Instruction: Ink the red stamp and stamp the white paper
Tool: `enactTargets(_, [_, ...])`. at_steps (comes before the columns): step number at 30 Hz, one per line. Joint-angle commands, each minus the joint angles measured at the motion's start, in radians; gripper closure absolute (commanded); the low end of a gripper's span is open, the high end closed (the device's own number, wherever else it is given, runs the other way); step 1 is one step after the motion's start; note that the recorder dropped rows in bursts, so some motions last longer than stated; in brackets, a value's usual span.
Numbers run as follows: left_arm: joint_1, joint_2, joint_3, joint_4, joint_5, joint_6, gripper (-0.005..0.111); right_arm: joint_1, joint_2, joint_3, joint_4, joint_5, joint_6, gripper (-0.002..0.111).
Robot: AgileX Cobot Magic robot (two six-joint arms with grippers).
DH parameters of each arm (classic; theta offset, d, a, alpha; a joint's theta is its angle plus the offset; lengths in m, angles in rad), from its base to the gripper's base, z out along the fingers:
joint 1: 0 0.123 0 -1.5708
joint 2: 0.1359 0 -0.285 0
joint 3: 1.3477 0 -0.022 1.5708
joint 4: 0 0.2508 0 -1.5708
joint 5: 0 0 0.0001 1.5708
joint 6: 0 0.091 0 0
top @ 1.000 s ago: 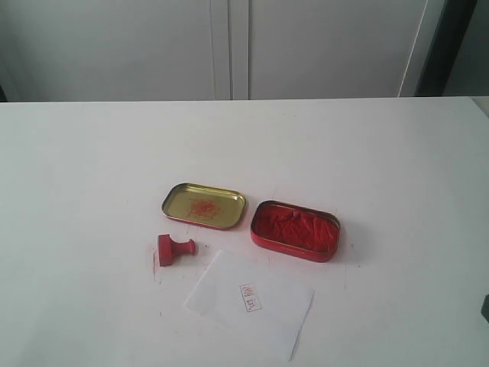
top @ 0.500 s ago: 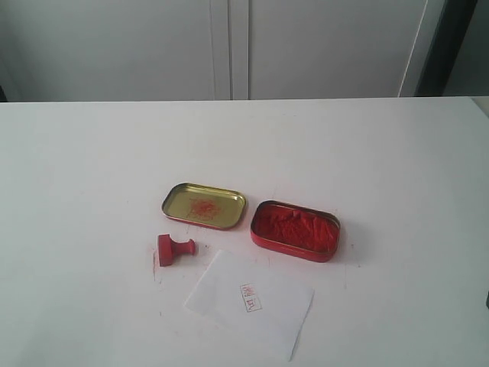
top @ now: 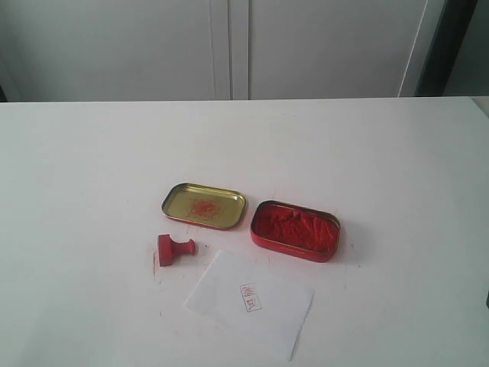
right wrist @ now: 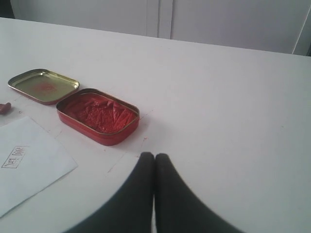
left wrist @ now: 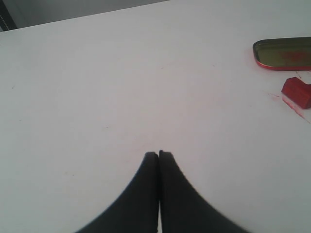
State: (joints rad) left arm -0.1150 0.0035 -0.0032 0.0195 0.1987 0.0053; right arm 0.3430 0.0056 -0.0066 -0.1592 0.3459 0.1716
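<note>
The red stamp (top: 173,249) lies on its side on the white table, left of the white paper (top: 249,301), which bears a small red mark (top: 250,297). In the left wrist view the red stamp (left wrist: 297,91) sits far off to the side of my left gripper (left wrist: 159,154), which is shut on nothing. The right gripper (right wrist: 154,156) is also shut and empty, with the white paper (right wrist: 26,160) and the stamp's knob tip (right wrist: 4,108) well away from it. Neither gripper shows in the exterior view.
An open red tin of red ink paste (top: 295,230) stands right of the gold-coloured lid (top: 203,205). The tin (right wrist: 98,115) is well away from the right gripper, and the lid (left wrist: 284,52) shows beyond the stamp in the left wrist view. A grey wall rises behind the table.
A dark bit of the right arm at the exterior view's right edge has slipped further right, nearly out of frame. The stamp, paper and tins have not moved.
</note>
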Motion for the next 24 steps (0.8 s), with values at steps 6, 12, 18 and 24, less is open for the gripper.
enactTargets(6, [0.003,-0.003,0.003,-0.003,-0.003,0.003,0.107,-0.071,-0.006,0.007,-0.003,-0.011,0.009,0.108])
enactTargets(12, [0.003,-0.003,0.003,-0.003,-0.003,0.003,0.107,-0.167,-0.006,0.007,-0.003,-0.011,0.009,0.108])
enactTargets(18, [0.003,-0.003,0.003,-0.003,-0.003,0.003,0.107,-0.177,-0.006,0.007,-0.003,-0.011,0.009,0.108])
enactTargets(24, [0.003,-0.003,0.003,-0.003,-0.003,0.003,0.107,-0.177,-0.006,0.007,-0.003,-0.011,0.009,0.108])
